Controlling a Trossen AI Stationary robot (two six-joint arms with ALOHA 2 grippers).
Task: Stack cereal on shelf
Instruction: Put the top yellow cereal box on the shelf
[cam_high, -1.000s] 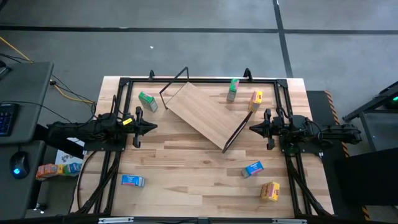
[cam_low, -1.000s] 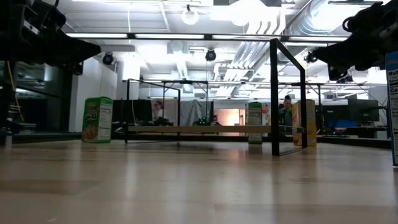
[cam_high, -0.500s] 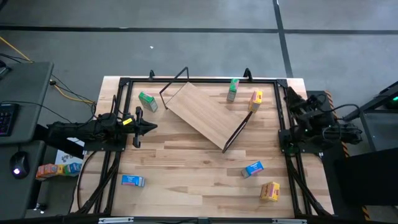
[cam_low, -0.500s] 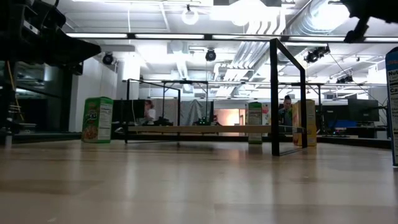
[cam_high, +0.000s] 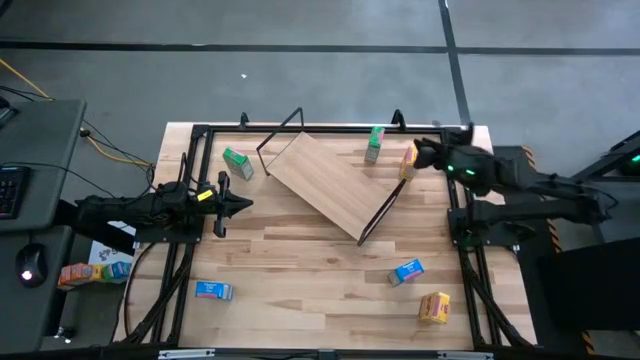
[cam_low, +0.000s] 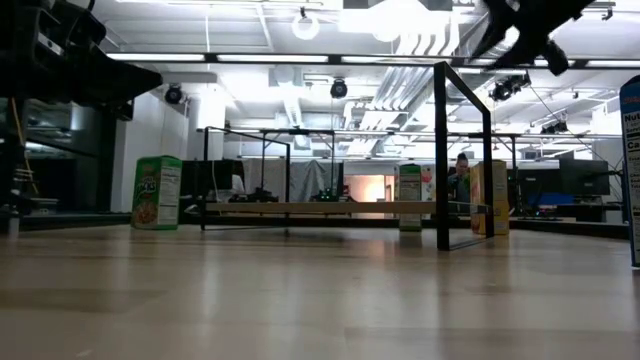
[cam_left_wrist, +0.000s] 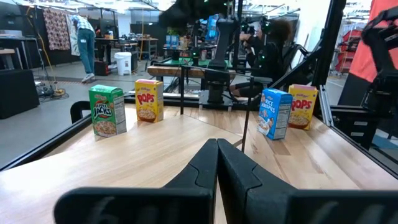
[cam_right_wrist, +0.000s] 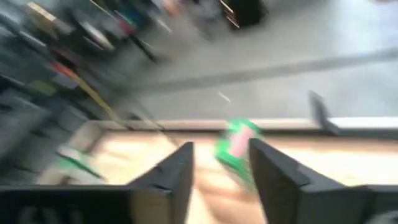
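Note:
The shelf (cam_high: 325, 185) is a light-wood board on a black wire frame, set at a slant at the table's far middle; the low view shows it edge-on (cam_low: 330, 208). Six cereal boxes rest on the tabletop: green (cam_high: 237, 162), green (cam_high: 375, 143), yellow (cam_high: 411, 160), blue (cam_high: 407, 271), yellow (cam_high: 434, 307), blue (cam_high: 213, 290). My left gripper (cam_high: 245, 205) is shut and empty at the left, its fingers together in its wrist view (cam_left_wrist: 217, 152). My right gripper (cam_high: 418, 152) is open and empty, high up by the far yellow box; a blurred green box (cam_right_wrist: 235, 149) shows beyond its fingers.
A black frame (cam_high: 320, 130) runs round the table's edges, with a tall black upright (cam_low: 441, 160) near the shelf. The near half of the striped tabletop (cam_high: 320, 290) holds only the two blue boxes and one yellow box. A desk with a mouse (cam_high: 30, 268) stands left of the table.
My right arm has swung from the table's right middle up and toward the far edge. It now reaches toward the left over the far yellow box. In the low view it has risen to the picture's top. No box has moved.

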